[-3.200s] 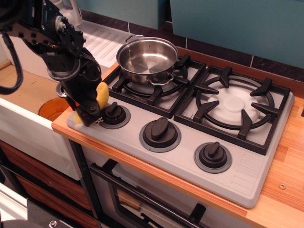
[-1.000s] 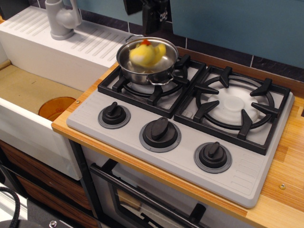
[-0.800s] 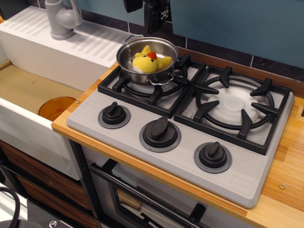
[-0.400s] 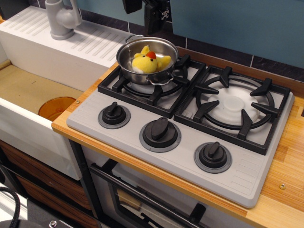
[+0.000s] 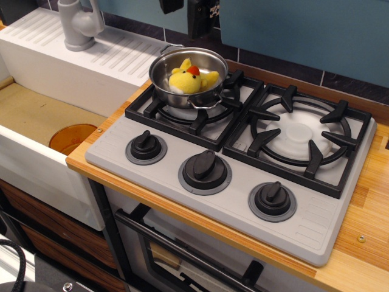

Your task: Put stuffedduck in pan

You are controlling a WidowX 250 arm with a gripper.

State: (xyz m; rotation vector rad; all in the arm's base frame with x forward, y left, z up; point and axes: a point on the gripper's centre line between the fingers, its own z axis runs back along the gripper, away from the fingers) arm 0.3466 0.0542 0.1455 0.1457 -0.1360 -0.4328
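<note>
The stuffedduck [image 5: 187,79], yellow with an orange-red beak, lies inside the shiny steel pan [image 5: 161,78] on the back left burner. It is free of my gripper. My gripper [image 5: 186,22] hangs above and behind the pan at the top edge of the view. Only its two dark fingertips [image 5: 202,21] show; they stand apart with nothing between them. The rest of the arm is out of view.
The stove [image 5: 316,225] has two black grates and three black knobs [image 5: 205,170] along the front. A white sink [image 5: 36,115] with a grey faucet [image 5: 79,24] lies to the left, with an orange disc [image 5: 72,137] in it. A wooden counter edge [image 5: 364,243] runs on the right.
My gripper carried the duck from the stove's front left corner to the pan and let it go. The duck dropped and settled in the pan. The gripper has risen slightly.
</note>
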